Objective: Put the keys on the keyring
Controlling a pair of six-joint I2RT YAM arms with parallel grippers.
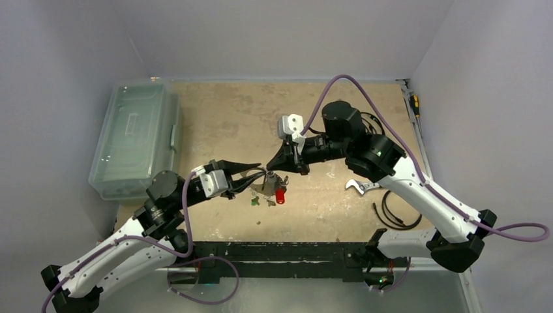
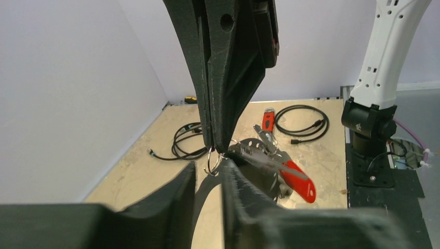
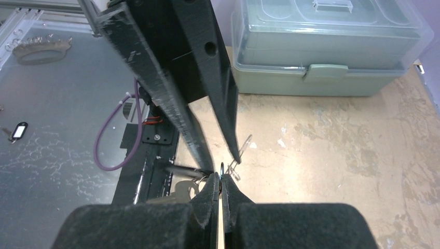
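Right fingers (image 3: 205, 199) pinch keyring (image 3: 222, 168), upright, edge-on | left fingers (image 2: 176, 194) apart

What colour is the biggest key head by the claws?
Red key head, clearest in left wrist view.

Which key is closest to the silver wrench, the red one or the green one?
The red key. It sits to the right of the green key, so it is nearer the wrench, which lies farther right still.
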